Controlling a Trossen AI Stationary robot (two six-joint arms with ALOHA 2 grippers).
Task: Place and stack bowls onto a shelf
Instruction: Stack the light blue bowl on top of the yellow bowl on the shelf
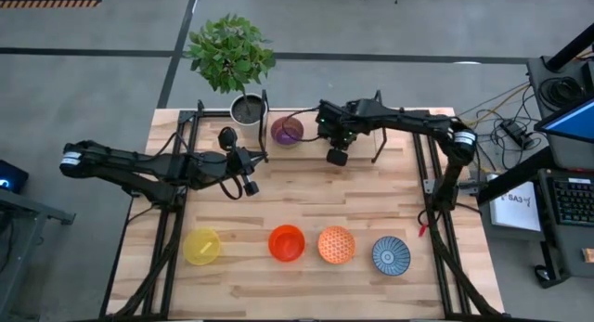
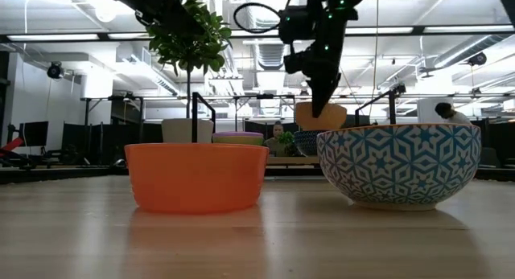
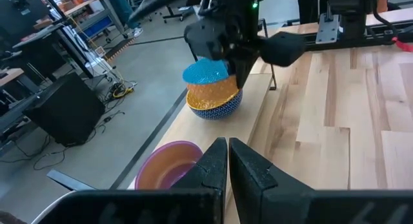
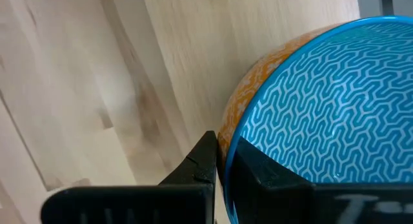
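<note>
Much of the stack on the shelf (image 3: 284, 88) at the table's (image 1: 306, 206) far edge is hidden in the high view by the right end effector (image 1: 336, 148); only in the left wrist view are its layers made out: a bowl, light blue inside and orange outside (image 3: 216, 91), over a dark patterned bowl (image 3: 216, 110) with a yellow inside. In the right wrist view the rim of the upper bowl is pinched between the two dark fingers (image 4: 205, 161), one outside and one inside. The purple bowl (image 1: 287, 130) is seen just beside that stack, toward the far left corner, next to the plant pot (image 1: 247, 109). The left end effector (image 1: 249, 180) is held over the table's middle left with its fingers pressed together, nothing between them. Along the near edge four bowls are lined up apart from one another: a yellow bowl (image 1: 201, 246), a red-orange bowl (image 1: 287, 242), a dotted orange bowl (image 1: 336, 245) and a blue-and-white bowl (image 1: 391, 255). In the low view the middle two fill the foreground and block most of the shelf.
</note>
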